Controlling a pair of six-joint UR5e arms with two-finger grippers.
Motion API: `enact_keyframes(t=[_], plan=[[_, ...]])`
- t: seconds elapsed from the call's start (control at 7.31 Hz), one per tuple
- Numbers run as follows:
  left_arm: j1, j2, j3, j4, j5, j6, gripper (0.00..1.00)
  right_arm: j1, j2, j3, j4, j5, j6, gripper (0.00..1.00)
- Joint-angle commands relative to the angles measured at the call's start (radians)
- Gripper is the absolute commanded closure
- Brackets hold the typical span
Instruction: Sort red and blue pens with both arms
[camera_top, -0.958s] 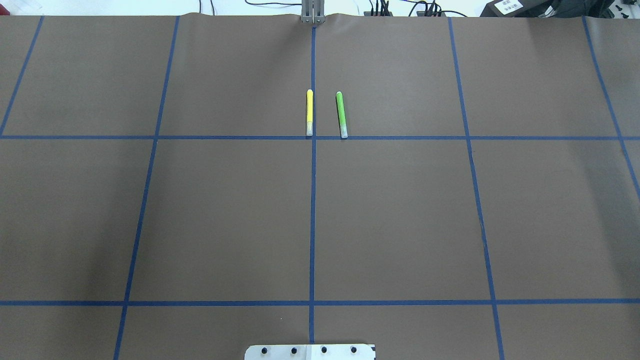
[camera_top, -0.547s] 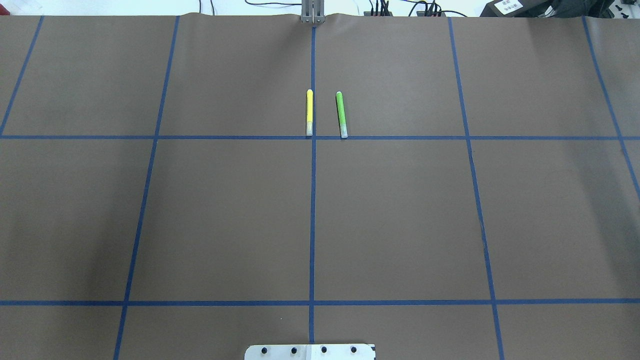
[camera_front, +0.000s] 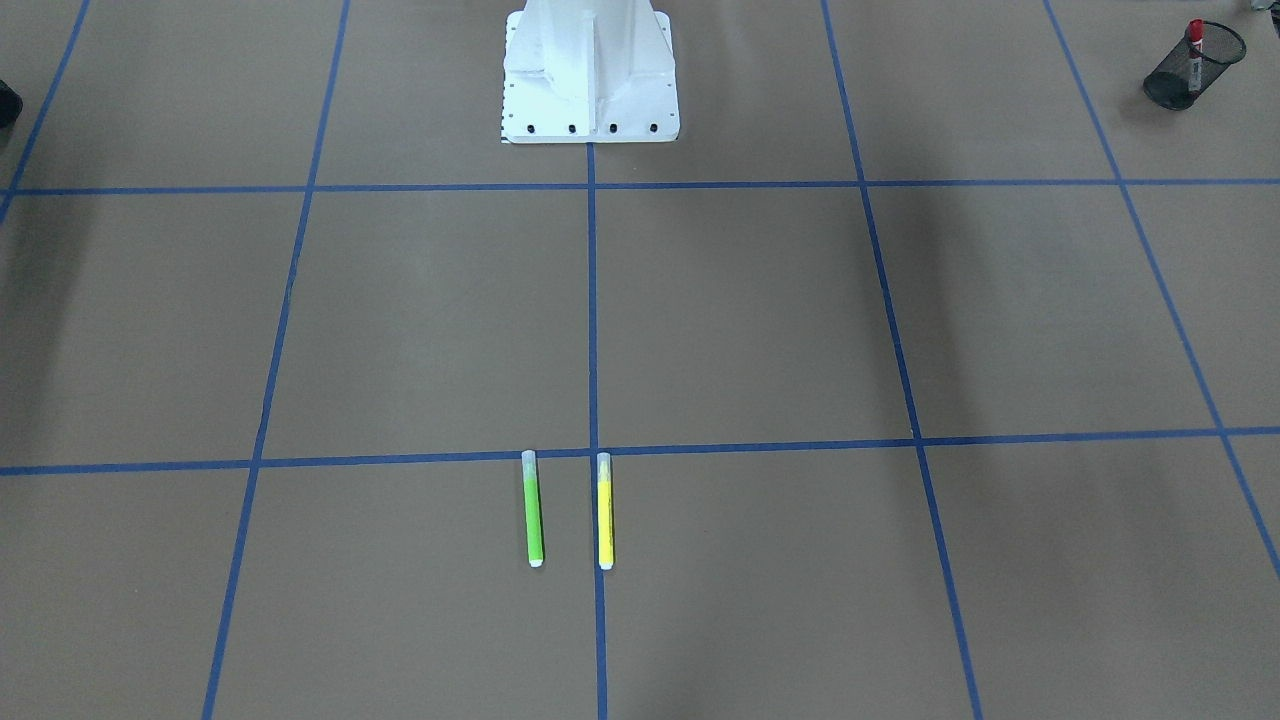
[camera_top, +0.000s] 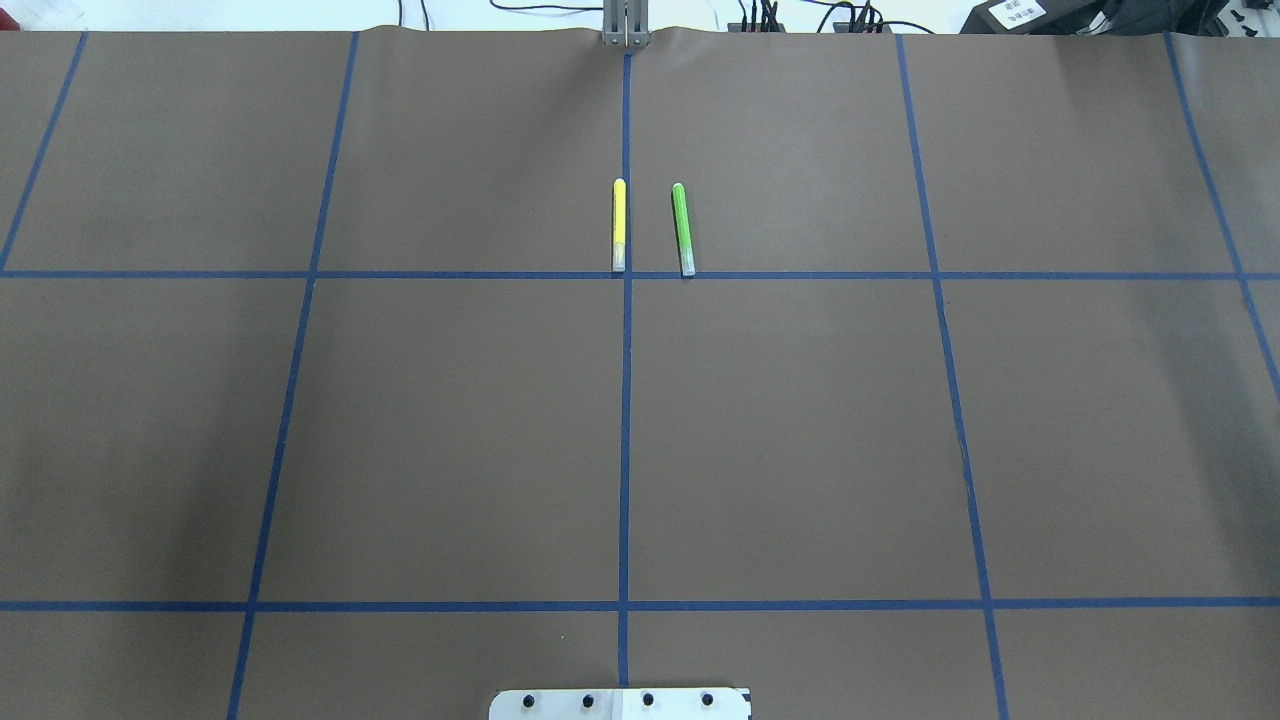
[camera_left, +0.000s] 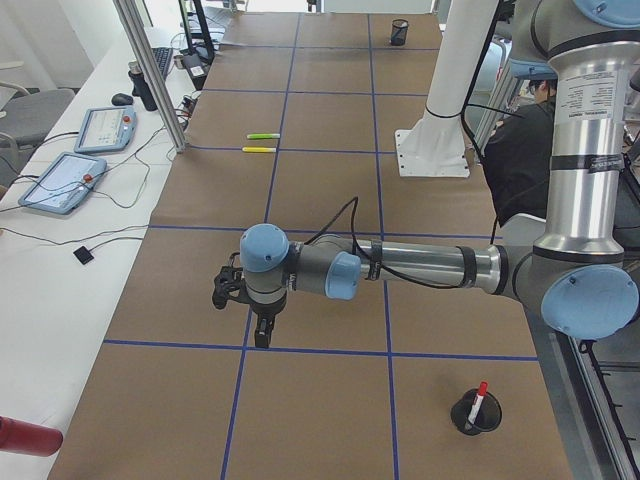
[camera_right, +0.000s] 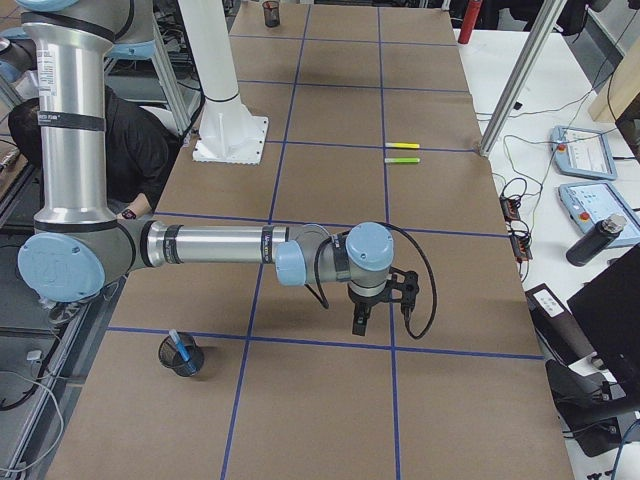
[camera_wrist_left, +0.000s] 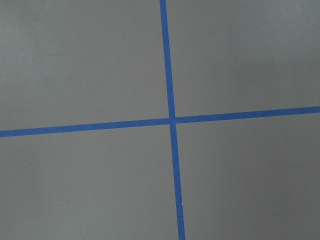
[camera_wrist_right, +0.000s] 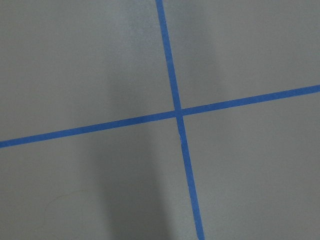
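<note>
The red pen (camera_left: 479, 395) stands in a black mesh cup (camera_left: 470, 418) near the robot's left end of the table; it shows again as the red pen (camera_front: 1194, 35) at the top right of the front-facing view. The blue pen (camera_right: 178, 343) stands in another mesh cup (camera_right: 185, 362) at the robot's right end. My left gripper (camera_left: 260, 335) hangs over a blue tape line, pointing down. My right gripper (camera_right: 358, 322) hangs likewise over the tape. Both show only in side views, so I cannot tell open from shut. The wrist views show only tape crossings.
A yellow marker (camera_top: 619, 225) and a green marker (camera_top: 683, 230) lie side by side at the table's far middle. The white robot base (camera_front: 590, 100) stands at the near edge. Tablets, cables and a bottle (camera_right: 598, 238) lie on the side bench.
</note>
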Motion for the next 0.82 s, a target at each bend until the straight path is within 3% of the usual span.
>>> enact_keyframes(t=[0.0, 0.68], plan=[[0.000, 0.000, 0.004, -0.001, -0.001, -0.001, 0.00, 0.000, 0.009, 0.008, 0.002, 0.008, 0.001, 0.00], [0.000, -0.001, 0.019, -0.004, -0.001, -0.001, 0.00, 0.000, 0.012, 0.005, 0.002, -0.003, 0.001, 0.00]])
